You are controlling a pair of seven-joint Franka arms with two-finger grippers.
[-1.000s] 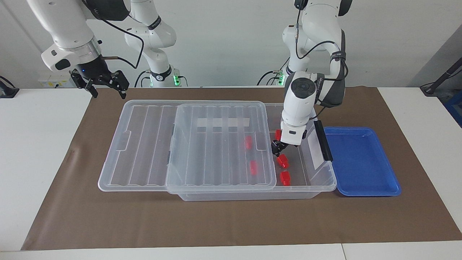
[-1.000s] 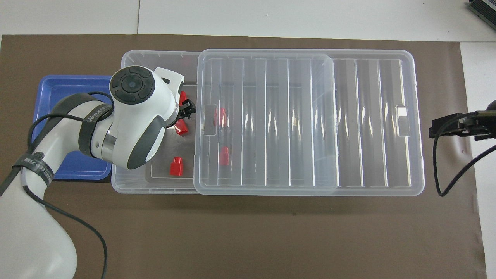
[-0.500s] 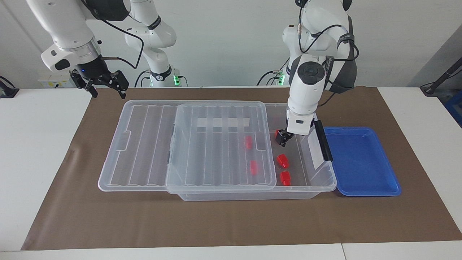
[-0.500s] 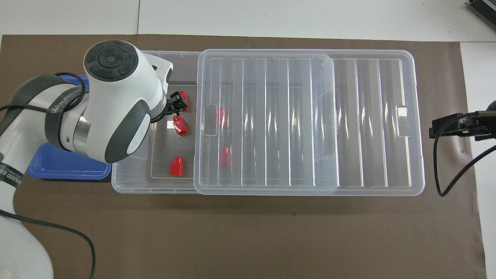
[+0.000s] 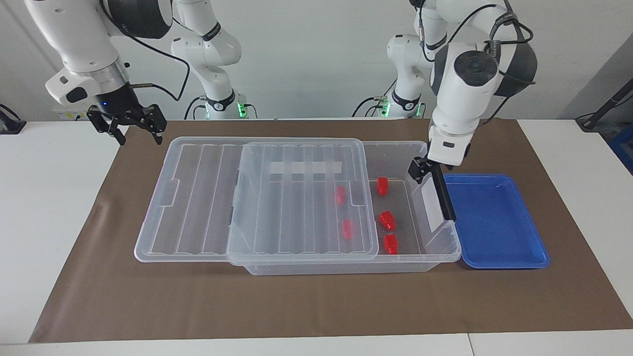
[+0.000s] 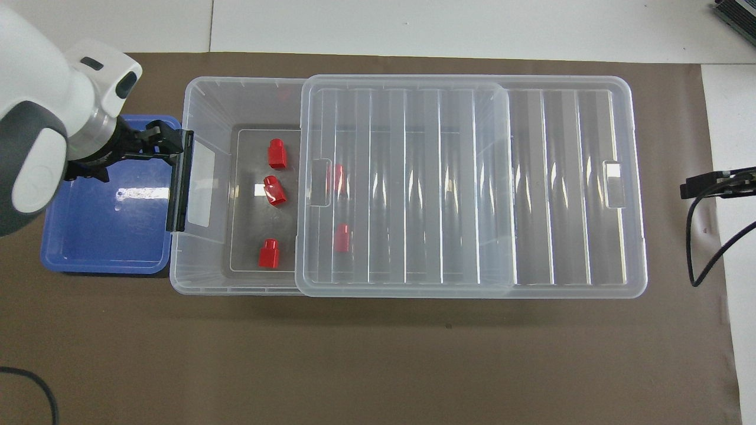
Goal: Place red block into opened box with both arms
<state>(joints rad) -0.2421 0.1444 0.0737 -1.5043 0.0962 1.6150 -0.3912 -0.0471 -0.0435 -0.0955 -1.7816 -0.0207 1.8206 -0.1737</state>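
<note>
Clear box (image 5: 435, 257) on a brown mat (image 5: 316, 301) covering the white surface (image 5: 49, 198), its ribbed lid (image 5: 296, 198) slid toward the right arm's end so that the end toward the left arm stands uncovered. Five red blocks lie on the box floor: three in the uncovered part, namely one nearest the robots (image 5: 382, 185), a middle one (image 5: 387, 220) and one farthest from them (image 5: 391, 244); two more (image 5: 340, 195) (image 5: 348, 229) show through the lid. A blue tray (image 5: 494, 222) sits just beside the box's black handle (image 5: 442, 193). Left gripper (image 5: 420, 170) hangs over the box's rim at the handle end, holding nothing; its jaw spacing cannot be told. Right gripper (image 5: 134, 129), jaws spread and holding nothing, hangs over the mat's edge near the middle of the lid's end.
</note>
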